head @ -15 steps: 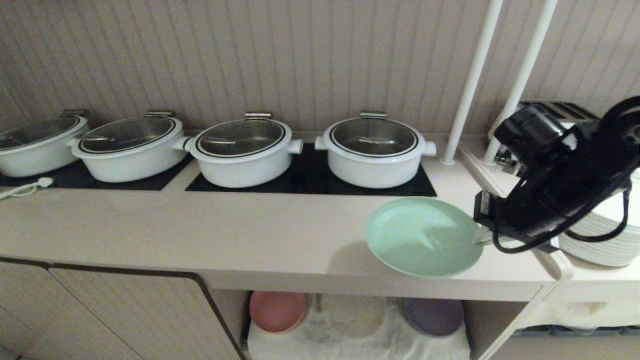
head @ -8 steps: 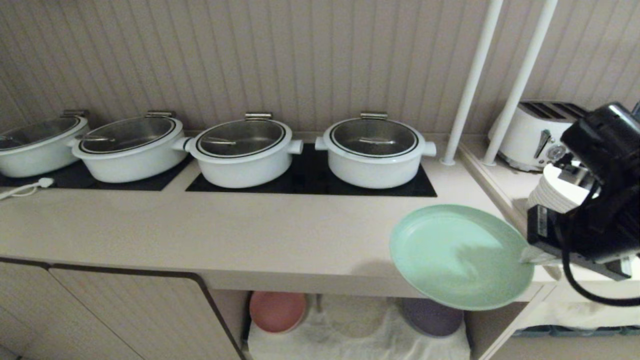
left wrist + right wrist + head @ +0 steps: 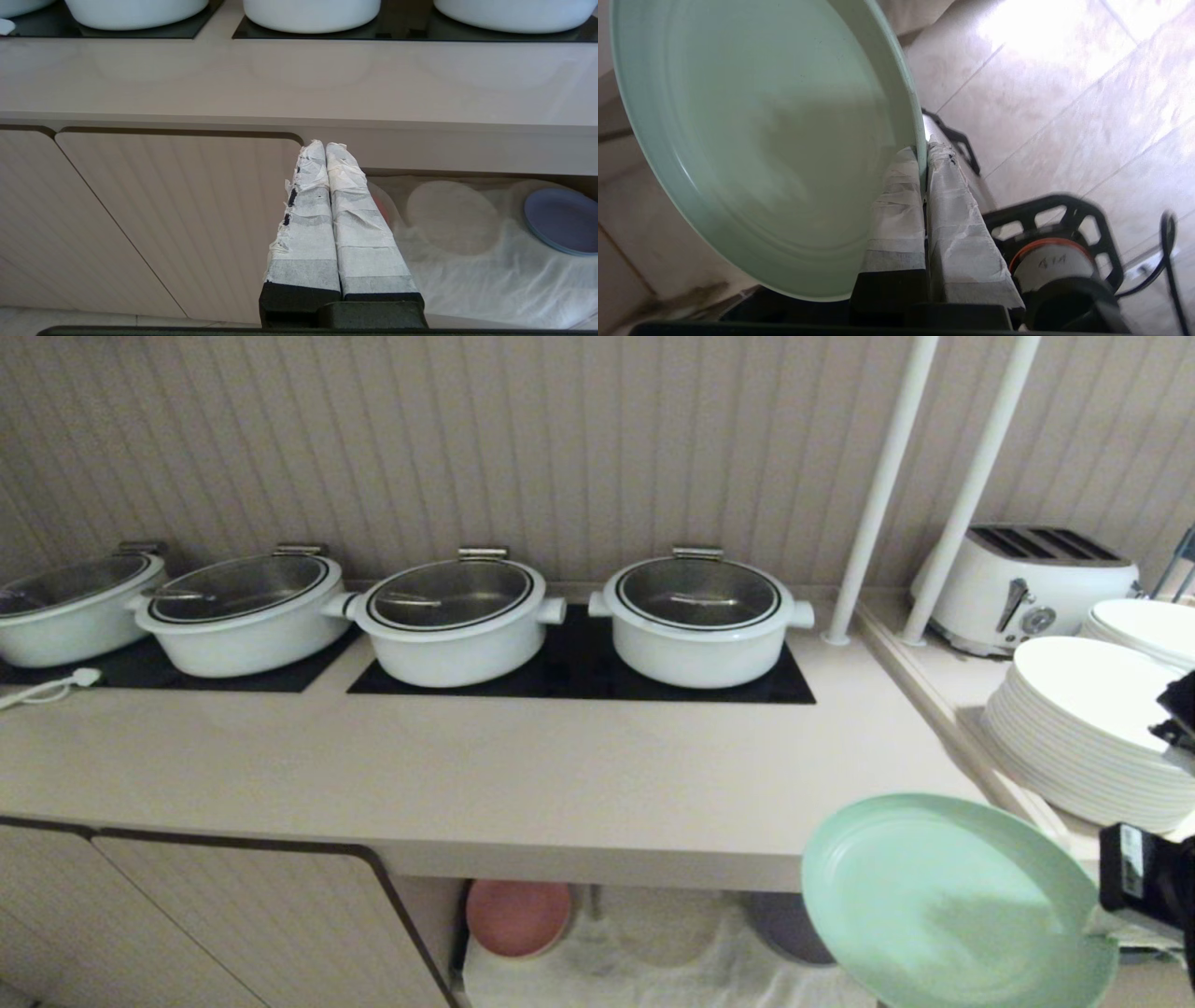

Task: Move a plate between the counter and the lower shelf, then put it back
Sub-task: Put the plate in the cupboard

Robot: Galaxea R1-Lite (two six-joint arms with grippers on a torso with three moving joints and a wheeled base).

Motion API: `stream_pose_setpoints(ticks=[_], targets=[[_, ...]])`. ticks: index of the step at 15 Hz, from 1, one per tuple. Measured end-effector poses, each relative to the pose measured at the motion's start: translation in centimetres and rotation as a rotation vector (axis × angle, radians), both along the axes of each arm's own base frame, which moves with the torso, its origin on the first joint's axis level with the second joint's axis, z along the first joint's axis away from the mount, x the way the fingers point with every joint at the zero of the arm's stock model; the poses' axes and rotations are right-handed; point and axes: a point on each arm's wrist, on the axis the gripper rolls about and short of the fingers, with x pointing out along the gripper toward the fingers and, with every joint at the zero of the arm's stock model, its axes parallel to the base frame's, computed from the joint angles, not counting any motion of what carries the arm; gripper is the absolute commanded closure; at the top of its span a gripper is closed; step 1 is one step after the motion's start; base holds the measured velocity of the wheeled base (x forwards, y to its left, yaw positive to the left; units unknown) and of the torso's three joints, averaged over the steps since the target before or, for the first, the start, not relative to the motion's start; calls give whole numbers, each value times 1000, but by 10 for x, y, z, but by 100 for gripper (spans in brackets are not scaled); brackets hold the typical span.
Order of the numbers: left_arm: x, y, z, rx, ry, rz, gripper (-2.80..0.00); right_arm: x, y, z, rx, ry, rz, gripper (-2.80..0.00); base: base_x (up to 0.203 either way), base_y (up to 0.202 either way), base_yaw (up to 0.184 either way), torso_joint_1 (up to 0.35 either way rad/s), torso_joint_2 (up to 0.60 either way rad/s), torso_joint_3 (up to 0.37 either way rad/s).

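Observation:
The mint-green plate (image 3: 943, 905) hangs tilted in the air off the front edge of the counter (image 3: 467, 775), at the lower right of the head view. My right gripper (image 3: 1094, 926) is shut on the plate's right rim; in the right wrist view the taped fingers (image 3: 952, 214) pinch the rim of the plate (image 3: 761, 140) over the tiled floor. The lower shelf (image 3: 672, 957) with its white cloth lies below the counter, left of the plate. My left gripper (image 3: 325, 147) is shut on nothing, parked in front of the cabinet door near the lower shelf (image 3: 467, 280).
A pink plate (image 3: 518, 915) and a purple plate (image 3: 784, 929) lie on the shelf cloth. Several white pots (image 3: 698, 621) stand on black hob panels. Stacked white plates (image 3: 1083, 728), a toaster (image 3: 1027, 583) and two white poles (image 3: 882, 485) are on the right side ledge.
My right gripper has carried the plate off the counter, towards the lower right and nearer the camera. The arm has mostly left the head view, uncovering the toaster and the stacked plates.

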Motion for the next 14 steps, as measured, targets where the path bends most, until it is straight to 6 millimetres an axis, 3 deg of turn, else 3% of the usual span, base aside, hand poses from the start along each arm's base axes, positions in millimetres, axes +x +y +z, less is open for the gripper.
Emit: stream_pose_setpoints(ticks=[6, 14], targets=[[0, 0, 0, 0, 0, 1, 0, -41, -14, -28, 3, 56, -44, 0, 0, 0, 0, 0, 0, 0], [0, 0, 0, 0, 0, 0, 0, -74, -25, -36, 39, 23, -65, 0, 0, 0, 0, 0, 0, 0]])
